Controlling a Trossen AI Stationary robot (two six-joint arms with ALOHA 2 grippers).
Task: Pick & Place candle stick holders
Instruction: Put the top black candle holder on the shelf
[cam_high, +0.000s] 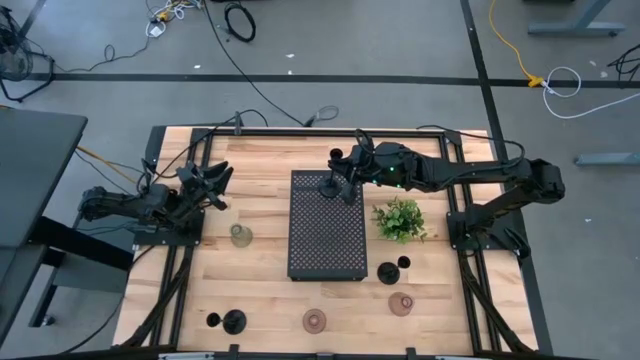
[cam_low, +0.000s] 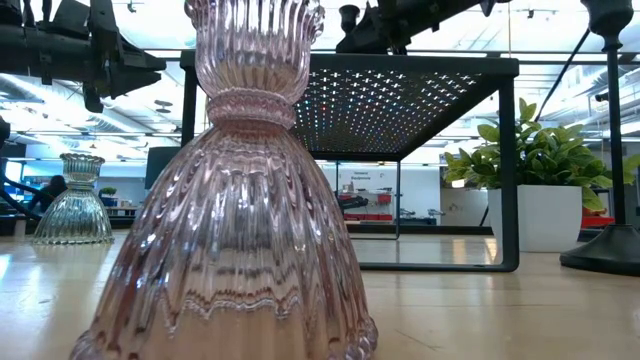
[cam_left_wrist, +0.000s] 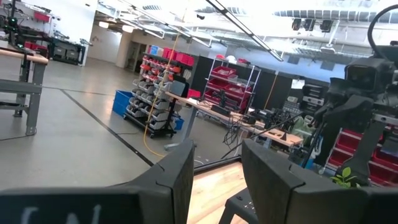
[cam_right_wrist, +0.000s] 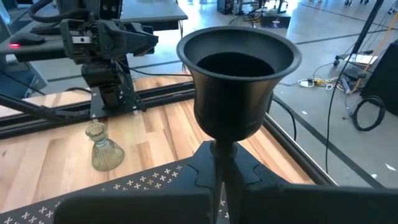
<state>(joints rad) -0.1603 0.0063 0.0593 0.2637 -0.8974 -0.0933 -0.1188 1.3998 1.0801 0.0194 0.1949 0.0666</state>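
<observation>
My right gripper (cam_high: 343, 187) is shut on a black candle stick holder (cam_right_wrist: 235, 74) over the far edge of the black perforated tray (cam_high: 327, 240). My left gripper (cam_high: 220, 185) is open and empty at the table's left, raised; its fingers show apart in its wrist view (cam_left_wrist: 217, 180). A greenish glass holder (cam_high: 240, 235) stands on its base left of the tray. A second black holder (cam_high: 393, 271) is right of the tray's near end, and a third (cam_high: 230, 320) is at the near left. Two pinkish glass holders (cam_high: 314, 320) (cam_high: 402, 303) stand near the front edge. My right gripper pinches the black holder's thin stem (cam_right_wrist: 220, 163), just below the cup, between its two fingers. The fingers come about level from the table's right side and lie across the stem. The holder stands upright, cup up. Whether its base rests on the tray cannot be told.
A green leafy plant (cam_high: 400, 218) in a white pot (cam_low: 545, 215) stands right of the tray, close under my right arm. The tray stands raised on legs (cam_low: 508, 170). Bare wood lies between the tray and the left arm.
</observation>
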